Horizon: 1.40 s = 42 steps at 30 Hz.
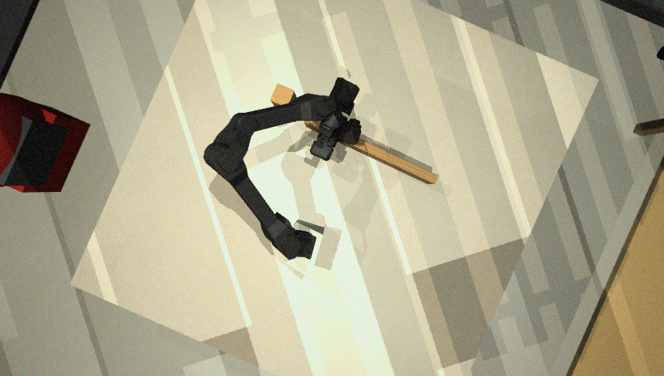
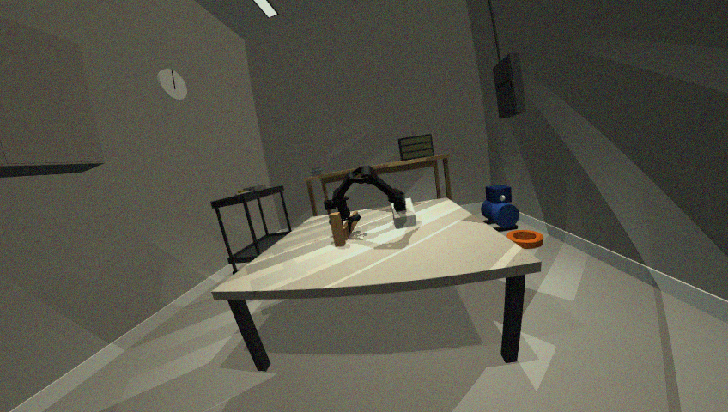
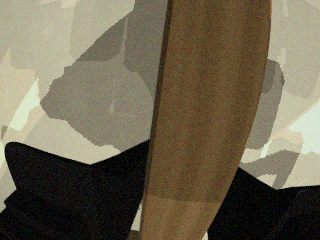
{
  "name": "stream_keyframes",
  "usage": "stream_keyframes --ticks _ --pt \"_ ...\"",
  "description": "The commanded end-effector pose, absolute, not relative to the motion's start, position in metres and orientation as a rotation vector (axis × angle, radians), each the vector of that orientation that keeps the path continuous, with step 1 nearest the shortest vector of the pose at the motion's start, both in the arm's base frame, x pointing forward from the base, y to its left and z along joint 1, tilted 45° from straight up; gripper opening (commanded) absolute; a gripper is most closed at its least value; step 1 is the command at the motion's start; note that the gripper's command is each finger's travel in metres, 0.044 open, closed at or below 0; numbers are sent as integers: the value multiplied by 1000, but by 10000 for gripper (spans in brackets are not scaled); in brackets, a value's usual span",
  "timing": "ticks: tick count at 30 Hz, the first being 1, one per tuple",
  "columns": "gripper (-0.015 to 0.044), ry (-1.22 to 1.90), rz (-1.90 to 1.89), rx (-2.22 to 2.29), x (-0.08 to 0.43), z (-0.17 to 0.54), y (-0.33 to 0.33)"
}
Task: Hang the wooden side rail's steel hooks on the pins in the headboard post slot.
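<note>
The wooden side rail (image 1: pixel 395 161) (image 3: pixel 215 75) runs from under the arm toward the right in the top view. My gripper (image 1: pixel 339 138) (image 3: pixel 179 150) is shut on the rail, with one dark finger against each side in the wrist view. The headboard post (image 1: pixel 282 94) (image 2: pixel 336 229) stands upright at the rail's other end, to the left in the top view. The arm hides the rail's post end. The steel hooks, the pins and the slot cannot be made out, so I cannot tell whether they touch. A shadow runs beside the rail; whether its far end touches the table is unclear.
The pale table (image 1: pixel 484 195) (image 2: pixel 433 255) lies under everything. The arm's base (image 1: pixel 295 242) stands on it, at the lower middle in the top view. The arm bends around to the left and passes close to the post. Striped light and shadows cross the table top.
</note>
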<state>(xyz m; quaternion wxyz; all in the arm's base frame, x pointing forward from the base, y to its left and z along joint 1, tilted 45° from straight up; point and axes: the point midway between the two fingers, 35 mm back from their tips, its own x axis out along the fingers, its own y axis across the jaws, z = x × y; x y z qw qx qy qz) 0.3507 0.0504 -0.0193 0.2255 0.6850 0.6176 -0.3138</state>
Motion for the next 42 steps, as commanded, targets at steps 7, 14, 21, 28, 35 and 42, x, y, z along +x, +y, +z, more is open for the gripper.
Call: stream_keyframes --ticks 7,14,21,28,35,42 --pt "0 1704 -811 1861 358 -19 50" --pt "0 1704 -811 1861 361 -19 50" --pt "0 1704 -810 1861 364 -19 49" --pt "0 1703 -810 1861 367 -19 49" --pt "0 1712 -846 1872 363 -21 48" --pt "0 1712 -846 1872 363 -21 48"
